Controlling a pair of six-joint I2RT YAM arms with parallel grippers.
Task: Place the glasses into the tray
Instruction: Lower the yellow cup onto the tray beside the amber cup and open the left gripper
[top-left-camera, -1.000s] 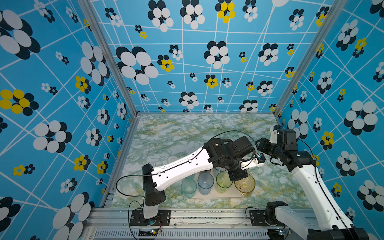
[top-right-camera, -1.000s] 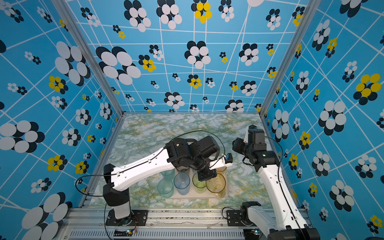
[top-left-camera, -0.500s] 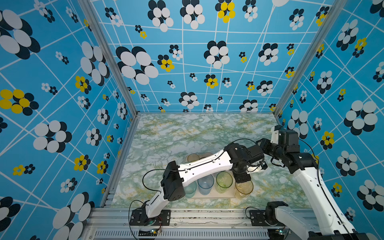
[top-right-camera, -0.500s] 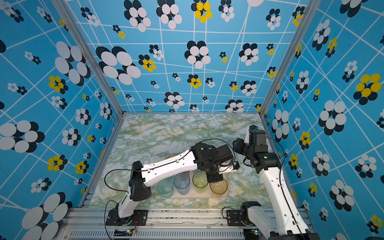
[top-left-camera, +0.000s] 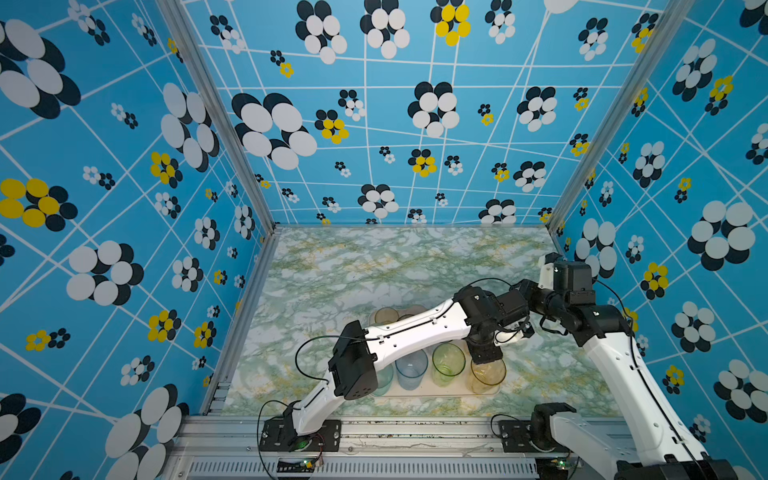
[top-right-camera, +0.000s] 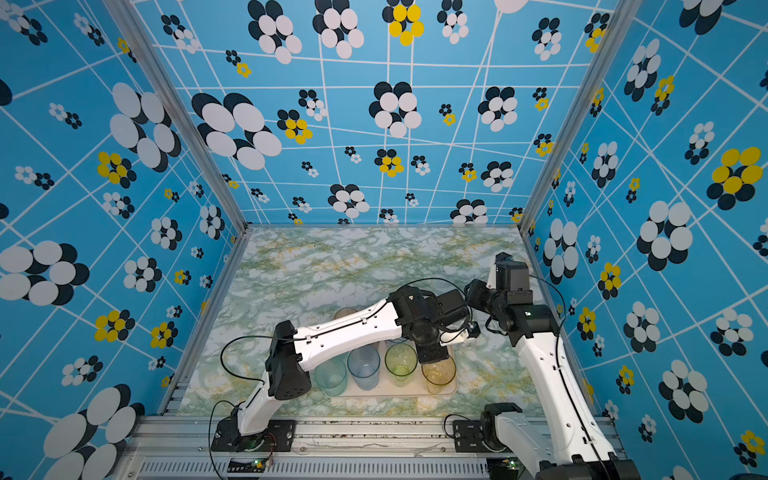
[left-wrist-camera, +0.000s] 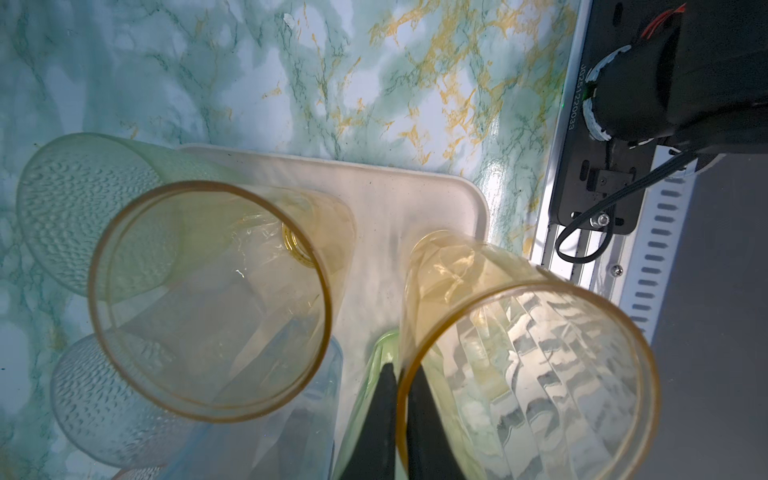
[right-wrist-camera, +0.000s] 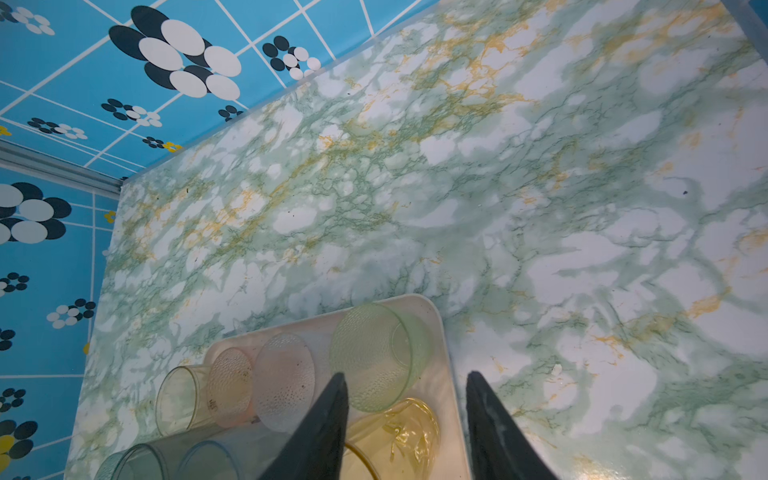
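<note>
My left gripper (left-wrist-camera: 401, 395) is shut, its dark fingers (left-wrist-camera: 384, 415) pinching the rim of a tall amber glass (left-wrist-camera: 528, 374). That glass (top-left-camera: 488, 372) (top-right-camera: 438, 371) stands upright in the front right corner of the cream tray (top-left-camera: 436, 392) (top-right-camera: 395, 392) (left-wrist-camera: 415, 191). In both top views the gripper (top-left-camera: 484, 353) (top-right-camera: 432, 353) points down onto it. A green (top-left-camera: 448, 361), a blue (top-left-camera: 410, 368) and a teal glass (top-left-camera: 382, 380) fill the front row. My right gripper (right-wrist-camera: 405, 376) hangs open over the tray's right rim (right-wrist-camera: 442, 353), holding nothing.
More glasses stand in the tray's back rows: a short green one (right-wrist-camera: 374, 353), a clear one (right-wrist-camera: 284, 382), a pink one (right-wrist-camera: 230, 386), another amber one (left-wrist-camera: 212, 299). The left forearm (top-left-camera: 415, 332) crosses above them. The right arm's base (left-wrist-camera: 598, 199) sits in front and to the right of the tray corner.
The left arm's elbow has swung to the right and its wrist has come lower over the tray's front right corner, still gripping the amber glass. The right arm has hardly moved.
</note>
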